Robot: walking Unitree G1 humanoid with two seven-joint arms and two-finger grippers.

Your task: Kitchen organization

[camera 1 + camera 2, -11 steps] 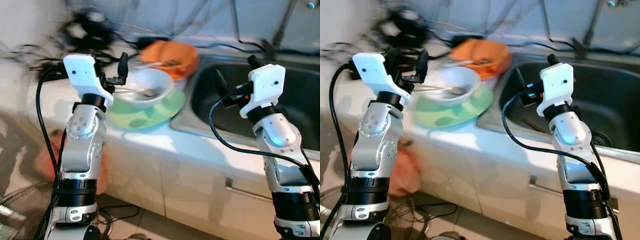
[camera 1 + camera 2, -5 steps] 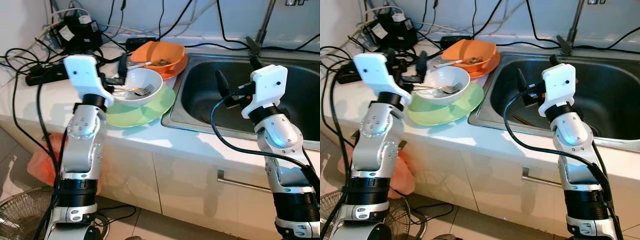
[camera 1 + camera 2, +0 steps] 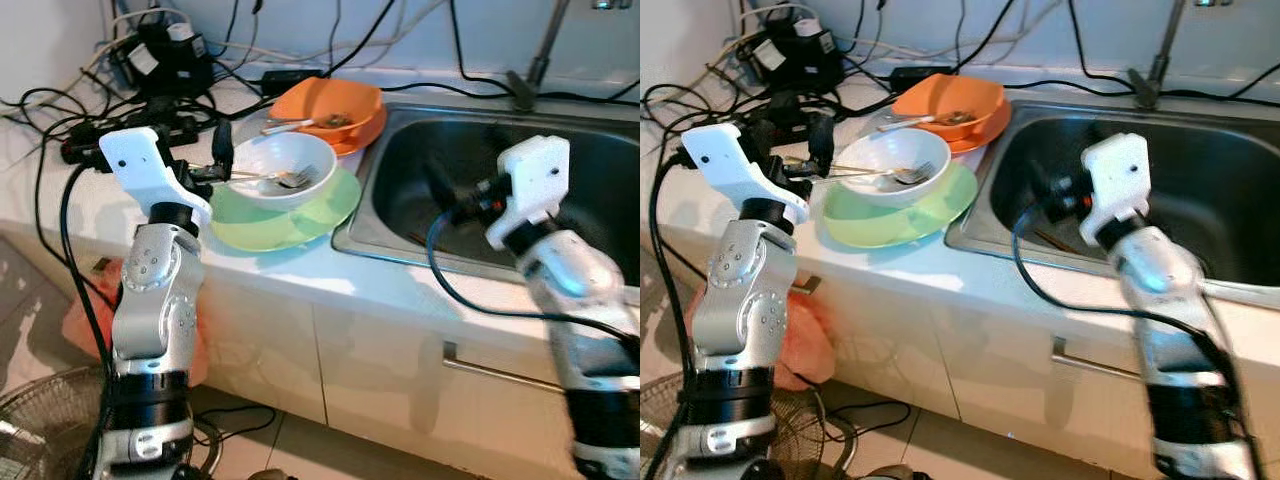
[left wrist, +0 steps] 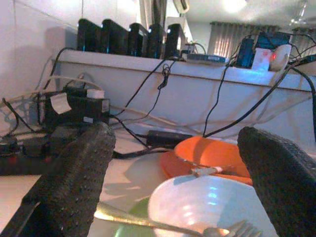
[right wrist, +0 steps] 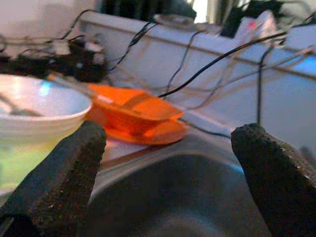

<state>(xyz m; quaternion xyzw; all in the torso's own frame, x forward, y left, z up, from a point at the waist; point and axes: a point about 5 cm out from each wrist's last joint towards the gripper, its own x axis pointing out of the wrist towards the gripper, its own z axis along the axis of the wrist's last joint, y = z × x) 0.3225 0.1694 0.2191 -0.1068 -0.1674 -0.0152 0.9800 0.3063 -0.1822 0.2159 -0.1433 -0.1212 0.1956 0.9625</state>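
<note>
A white bowl [image 3: 285,165] with a fork [image 3: 290,179] in it sits on a green plate [image 3: 300,218] on the counter, just left of the sink [image 3: 590,160]. Behind it an orange bowl [image 3: 330,100] holding a spoon rests on an orange plate. My left gripper [image 3: 212,158] hovers open at the white bowl's left rim, and the fork's handle points toward it. The left wrist view looks between the fingers at the white bowl [image 4: 207,202] and the orange bowl [image 4: 212,153]. My right gripper [image 3: 447,195] hangs open over the sink's left part, holding nothing, and the arm is blurred.
Power strips and tangled cables [image 3: 150,65] crowd the counter's back left. A faucet [image 3: 540,55] rises behind the sink. Below the counter are cabinet doors with a handle [image 3: 490,365], an orange bag [image 3: 85,320] and a fan [image 3: 40,420] on the floor.
The view was blurred and has since shifted and steadied. My left gripper has drawn a little to the left of the white bowl. The right arm now looks blurred, over the sink.
</note>
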